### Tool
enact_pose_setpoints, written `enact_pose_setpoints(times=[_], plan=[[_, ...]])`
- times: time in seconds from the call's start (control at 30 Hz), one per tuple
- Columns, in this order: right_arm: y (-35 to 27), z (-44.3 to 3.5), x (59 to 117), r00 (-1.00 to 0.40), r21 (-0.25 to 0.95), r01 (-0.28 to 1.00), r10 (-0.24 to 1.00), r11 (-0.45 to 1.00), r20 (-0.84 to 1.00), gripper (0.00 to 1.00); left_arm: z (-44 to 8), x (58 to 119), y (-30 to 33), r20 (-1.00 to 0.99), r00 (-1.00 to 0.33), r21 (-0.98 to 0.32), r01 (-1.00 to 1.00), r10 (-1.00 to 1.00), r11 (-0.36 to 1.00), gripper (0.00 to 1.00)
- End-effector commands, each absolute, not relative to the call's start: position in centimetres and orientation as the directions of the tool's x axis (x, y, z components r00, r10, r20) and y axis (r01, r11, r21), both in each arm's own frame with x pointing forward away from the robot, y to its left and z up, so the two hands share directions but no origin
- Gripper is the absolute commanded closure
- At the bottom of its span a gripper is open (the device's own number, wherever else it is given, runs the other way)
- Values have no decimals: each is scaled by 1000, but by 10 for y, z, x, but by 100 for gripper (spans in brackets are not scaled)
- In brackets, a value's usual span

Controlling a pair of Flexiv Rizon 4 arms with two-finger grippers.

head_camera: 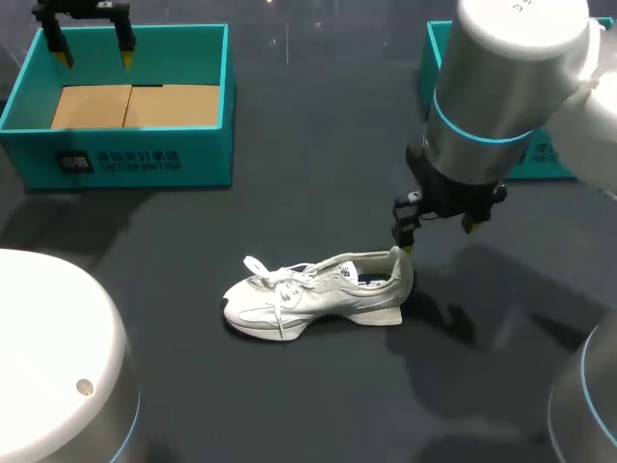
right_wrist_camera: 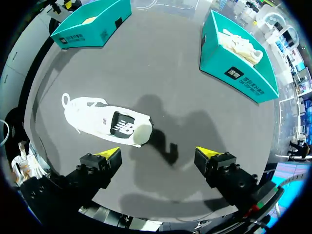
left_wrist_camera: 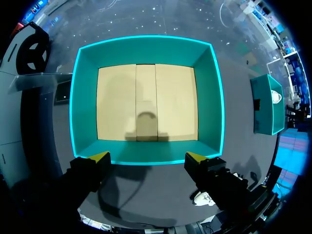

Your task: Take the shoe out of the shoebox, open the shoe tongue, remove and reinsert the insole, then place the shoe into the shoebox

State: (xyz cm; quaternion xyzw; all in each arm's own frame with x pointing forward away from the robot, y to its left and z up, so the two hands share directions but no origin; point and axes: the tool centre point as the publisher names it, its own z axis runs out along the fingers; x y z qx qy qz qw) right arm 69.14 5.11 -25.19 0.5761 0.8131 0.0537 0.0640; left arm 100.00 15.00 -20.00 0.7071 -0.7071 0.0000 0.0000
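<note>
Right tool [head_camera: 440, 236] fingers apart, empty, hovering just by the heel of white lace-up sneaker [head_camera: 318, 289] sitting on dark tabletop [head_camera: 318, 125]; left tool [head_camera: 94, 56] fingers apart, empty, over open teal cardboard shoebox [head_camera: 125, 159], nothing inside. Sneaker is out; tongue, insole and return look left to do. Box-front label and sneaker side logo not legible

white shoe [head_camera: 313, 294], teal shoebox [head_camera: 132, 159], yellow-tipped pincer [head_camera: 437, 234]
</note>
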Motion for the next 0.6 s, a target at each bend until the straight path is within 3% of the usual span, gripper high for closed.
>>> enact_pose_setpoints(times=[0.03,0.37,0.43,0.6], plan=[[33,-254,692,-495,225,869,777,441,389,0,-200,1000,150,0,0,0,-1000,-1000,0,0],[17,-255,682,-724,395,684,507,613,468,0,-200,1000,150,0,0,0,-1000,-1000,0,0],[20,-259,676,-784,350,604,456,716,421,0,-200,1000,150,0,0,0,-1000,-1000,0,0],[20,-259,676,-784,350,604,456,716,421,0,-200,1000,150,0,0,0,-1000,-1000,0,0]])
